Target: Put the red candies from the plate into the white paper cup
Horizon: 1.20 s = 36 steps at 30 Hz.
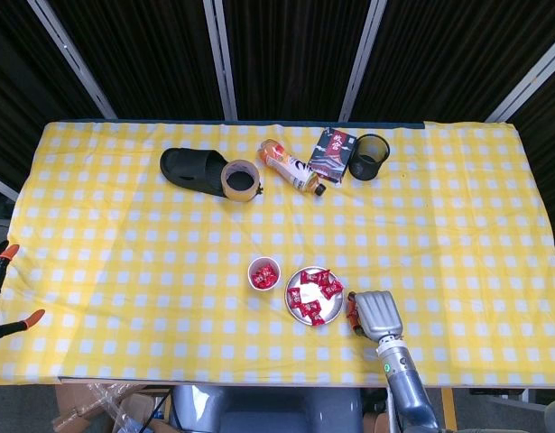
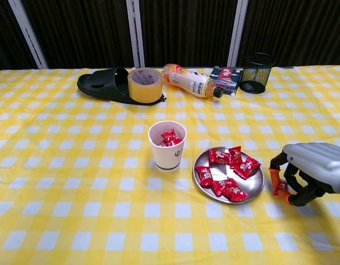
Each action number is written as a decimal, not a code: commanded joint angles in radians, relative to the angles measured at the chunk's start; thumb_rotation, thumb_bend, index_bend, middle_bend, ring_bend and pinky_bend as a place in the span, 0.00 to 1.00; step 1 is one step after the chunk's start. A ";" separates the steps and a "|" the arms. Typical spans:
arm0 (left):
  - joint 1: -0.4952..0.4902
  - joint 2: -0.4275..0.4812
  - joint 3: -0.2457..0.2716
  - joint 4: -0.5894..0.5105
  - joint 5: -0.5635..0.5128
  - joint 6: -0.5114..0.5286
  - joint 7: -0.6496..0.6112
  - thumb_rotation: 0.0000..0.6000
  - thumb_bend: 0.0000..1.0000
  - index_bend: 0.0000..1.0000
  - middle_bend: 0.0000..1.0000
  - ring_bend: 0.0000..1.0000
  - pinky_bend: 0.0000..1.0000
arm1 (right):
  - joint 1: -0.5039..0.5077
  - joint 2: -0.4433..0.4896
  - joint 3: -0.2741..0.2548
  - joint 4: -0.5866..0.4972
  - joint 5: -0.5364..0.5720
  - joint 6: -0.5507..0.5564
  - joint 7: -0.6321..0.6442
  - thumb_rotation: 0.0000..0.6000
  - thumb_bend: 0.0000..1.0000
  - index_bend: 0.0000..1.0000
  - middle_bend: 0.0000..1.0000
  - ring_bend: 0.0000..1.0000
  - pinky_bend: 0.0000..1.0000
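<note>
Silver-grey right hand (image 2: 312, 170) with black fingers (image 2: 289, 175), orange tips, grey forearm bearing a green light.

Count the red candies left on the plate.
About 6, though overlap may hide some: three along the far side of the plate, around one candy, and three on the near-left side. More sit in the paper cup, and the right hand holds one.

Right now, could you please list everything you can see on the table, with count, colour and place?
paper cup: one, white, centre, red candies inside
plate: one, silver, right of the cup
candies on the plate: several, red
slipper: one, black, far left-centre
tape roll: one, tan, against the slipper
bottle: one, orange, lying at the far side
box: one, dark with red, beside the bottle
mesh pen holder: one, black, far right
tablecloth: yellow-white check
right hand: grey, right of the plate, holding a red candy
</note>
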 commanded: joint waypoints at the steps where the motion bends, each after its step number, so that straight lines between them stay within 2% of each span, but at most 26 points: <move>1: 0.000 0.000 0.000 0.000 0.000 0.000 0.000 1.00 0.05 0.00 0.00 0.00 0.00 | -0.002 0.013 0.007 -0.023 -0.017 0.010 0.009 1.00 0.51 0.55 0.79 0.94 0.84; 11: -0.002 0.002 0.002 -0.001 0.003 -0.005 -0.002 1.00 0.05 0.00 0.00 0.00 0.00 | 0.012 0.118 0.064 -0.211 -0.112 0.060 0.006 1.00 0.51 0.56 0.79 0.94 0.84; 17: -0.004 0.006 0.003 -0.003 0.001 -0.013 -0.007 1.00 0.05 0.00 0.00 0.00 0.00 | 0.060 0.149 0.116 -0.318 -0.084 0.035 -0.041 1.00 0.51 0.56 0.79 0.94 0.84; 21: -0.005 0.008 0.006 -0.003 -0.002 -0.020 -0.005 1.00 0.05 0.00 0.00 0.00 0.00 | 0.114 0.123 0.156 -0.347 -0.045 0.019 -0.097 1.00 0.51 0.56 0.79 0.94 0.84; 26: -0.008 0.012 0.007 -0.002 -0.010 -0.033 -0.009 1.00 0.05 0.00 0.00 0.00 0.00 | 0.184 0.068 0.199 -0.337 0.019 0.005 -0.161 1.00 0.51 0.56 0.79 0.94 0.84; 31: -0.010 0.020 0.005 -0.005 -0.017 -0.043 -0.025 1.00 0.05 0.00 0.00 0.00 0.00 | 0.259 -0.008 0.245 -0.271 0.117 -0.007 -0.196 1.00 0.51 0.56 0.79 0.94 0.84; 36: -0.014 0.022 0.005 0.003 -0.012 -0.046 -0.031 1.00 0.05 0.00 0.00 0.00 0.00 | 0.314 -0.057 0.266 -0.206 0.179 -0.023 -0.204 1.00 0.51 0.56 0.79 0.94 0.84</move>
